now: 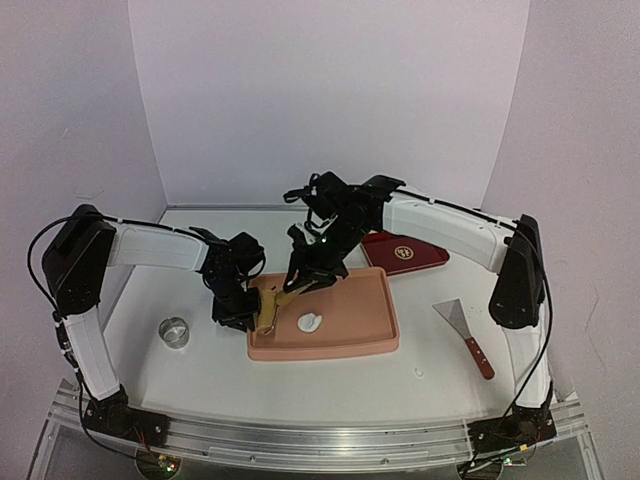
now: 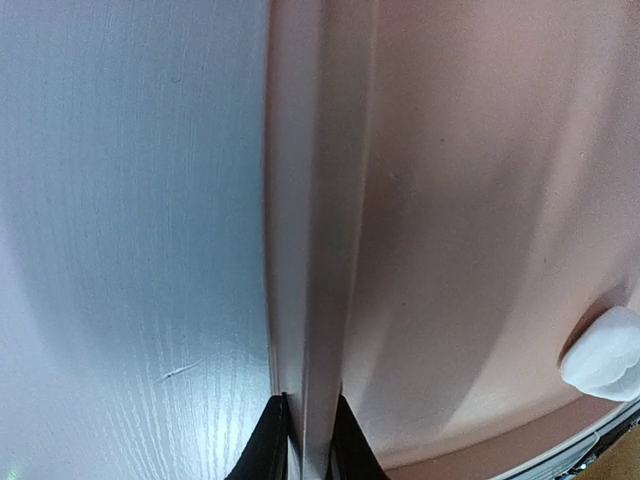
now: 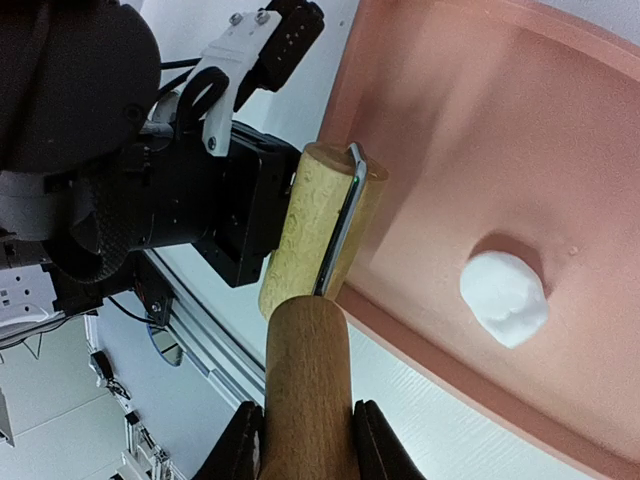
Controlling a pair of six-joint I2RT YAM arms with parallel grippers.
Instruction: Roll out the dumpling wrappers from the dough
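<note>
A small white lump of dough point(image 1: 311, 322) lies in the pink tray point(image 1: 365, 310), left of its middle. It also shows in the right wrist view point(image 3: 503, 297) and the left wrist view point(image 2: 605, 355). My left gripper point(image 1: 246, 316) is shut on the tray's left rim point(image 2: 305, 250), one finger on each side. My right gripper point(image 1: 305, 278) is shut on the wooden handle point(image 3: 308, 390) of a rolling pin. Its roller point(image 3: 318, 225) hangs over the tray's left edge, apart from the dough. No round wrapper is in view.
A small metal ring point(image 1: 175, 332) stands on the table left of the tray. A metal scraper with a red-brown handle point(image 1: 466, 337) lies to the right. A dark red flat object point(image 1: 402, 252) lies behind the tray at the right.
</note>
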